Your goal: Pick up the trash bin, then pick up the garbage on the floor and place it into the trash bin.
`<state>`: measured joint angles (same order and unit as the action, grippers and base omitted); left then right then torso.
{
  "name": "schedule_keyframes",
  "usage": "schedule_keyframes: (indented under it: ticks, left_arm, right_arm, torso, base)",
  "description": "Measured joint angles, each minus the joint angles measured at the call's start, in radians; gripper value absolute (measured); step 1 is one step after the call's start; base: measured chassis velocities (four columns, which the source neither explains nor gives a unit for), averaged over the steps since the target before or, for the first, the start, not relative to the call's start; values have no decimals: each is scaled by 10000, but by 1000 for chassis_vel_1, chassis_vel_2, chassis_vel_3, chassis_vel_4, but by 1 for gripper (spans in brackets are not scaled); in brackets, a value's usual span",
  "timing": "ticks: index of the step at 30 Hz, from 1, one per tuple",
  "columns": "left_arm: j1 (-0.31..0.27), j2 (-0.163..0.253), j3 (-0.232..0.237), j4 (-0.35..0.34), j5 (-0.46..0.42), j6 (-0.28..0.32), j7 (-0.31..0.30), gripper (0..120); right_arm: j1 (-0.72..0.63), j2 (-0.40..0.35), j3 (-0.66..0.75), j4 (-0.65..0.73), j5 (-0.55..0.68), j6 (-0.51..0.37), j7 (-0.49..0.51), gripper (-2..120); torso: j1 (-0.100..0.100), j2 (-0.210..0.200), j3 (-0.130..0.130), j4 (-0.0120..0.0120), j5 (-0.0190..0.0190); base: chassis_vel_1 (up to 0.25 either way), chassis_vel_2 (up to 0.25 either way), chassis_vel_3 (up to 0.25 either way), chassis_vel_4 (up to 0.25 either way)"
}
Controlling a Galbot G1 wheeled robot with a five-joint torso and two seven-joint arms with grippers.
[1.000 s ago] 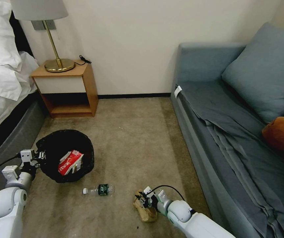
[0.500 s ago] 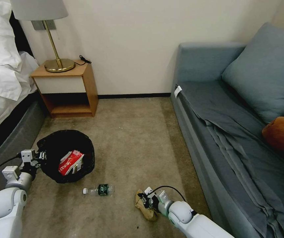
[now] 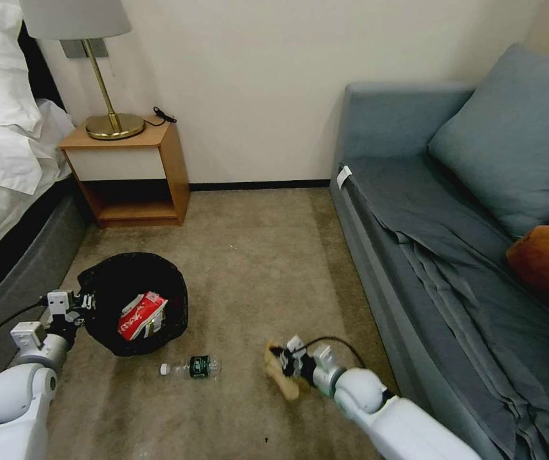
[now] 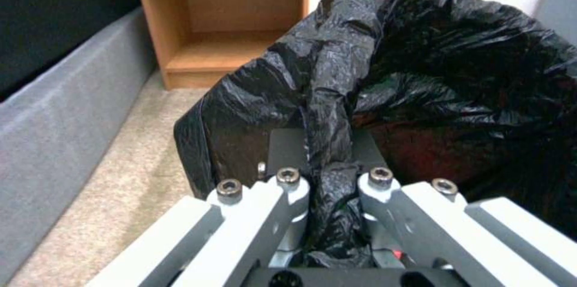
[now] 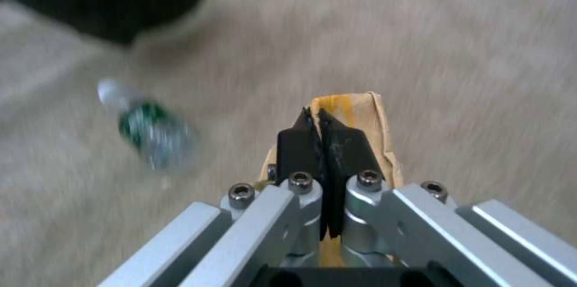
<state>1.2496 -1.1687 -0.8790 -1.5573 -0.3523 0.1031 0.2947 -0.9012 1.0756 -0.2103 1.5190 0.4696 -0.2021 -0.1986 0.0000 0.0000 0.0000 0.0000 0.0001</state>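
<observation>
Black crinkled plastic lines the small round trash bin (image 3: 135,310), clamped at its rim by your left gripper (image 3: 80,302), a red-and-white snack packet (image 3: 141,314) inside. Your right gripper (image 3: 282,364), right of the bin, has just raised the long gold-brown wrapper (image 3: 281,375), apparently clear of the carpet. The clear green-labelled bottle (image 3: 191,367) lies below the bin.

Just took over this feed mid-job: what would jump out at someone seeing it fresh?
The left tool is clamped on the trash bin rim near the bed, a red-and-white snack packet already inside. The right tool pinches the brown paper in front of the sofa. A clear bottle lies on the carpet between them.
</observation>
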Motion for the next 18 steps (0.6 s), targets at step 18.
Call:
schedule_keyframes:
  ticks: [18]
  left_arm:
    - [-50, -714, 553, -324, 684, 66, 212, 4]
  right_arm:
    - [3706, 62, -2639, 1016, 2434, -123, 374, 0]
  torso:
    - [0, 0, 1, -1, -1]
  base:
    - [0, 0, 0, 0]
